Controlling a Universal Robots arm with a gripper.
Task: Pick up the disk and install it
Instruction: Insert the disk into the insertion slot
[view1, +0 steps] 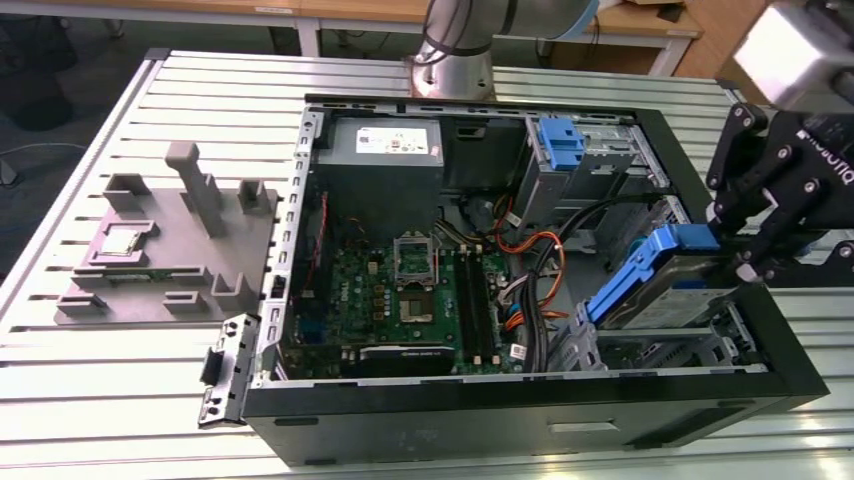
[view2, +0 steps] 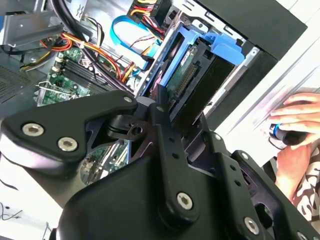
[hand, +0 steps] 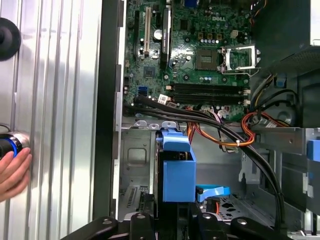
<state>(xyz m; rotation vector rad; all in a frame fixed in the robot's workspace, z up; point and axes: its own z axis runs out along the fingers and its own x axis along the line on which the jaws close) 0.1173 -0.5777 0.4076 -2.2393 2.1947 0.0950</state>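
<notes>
- On a ribbed aluminium workbench (view1: 120, 370), an open black tower computer case (view1: 534, 425) lies on its side, its green motherboard (view1: 400, 290) exposed.
- The arm's black gripper (view1: 742, 258) is clamped on the disk (view1: 667, 290), a flat silver-grey hard drive in blue plastic carrier rails. The disk is tilted, with its lower end at the mouth of the metal drive bay (view1: 667, 348) on the exterior view's right.
- Removal appears to be the step in hand: the disk is lifted but not yet clear of the bay.
- Taking it out likely calls for drawing the rails past the bay walls, clear of the orange and black cables (view1: 531, 300).
- A person's hand (hand: 12, 172) rests on the workbench beside the case.

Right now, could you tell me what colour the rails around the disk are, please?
Blue; the disk shows best in the first wrist view.
</notes>
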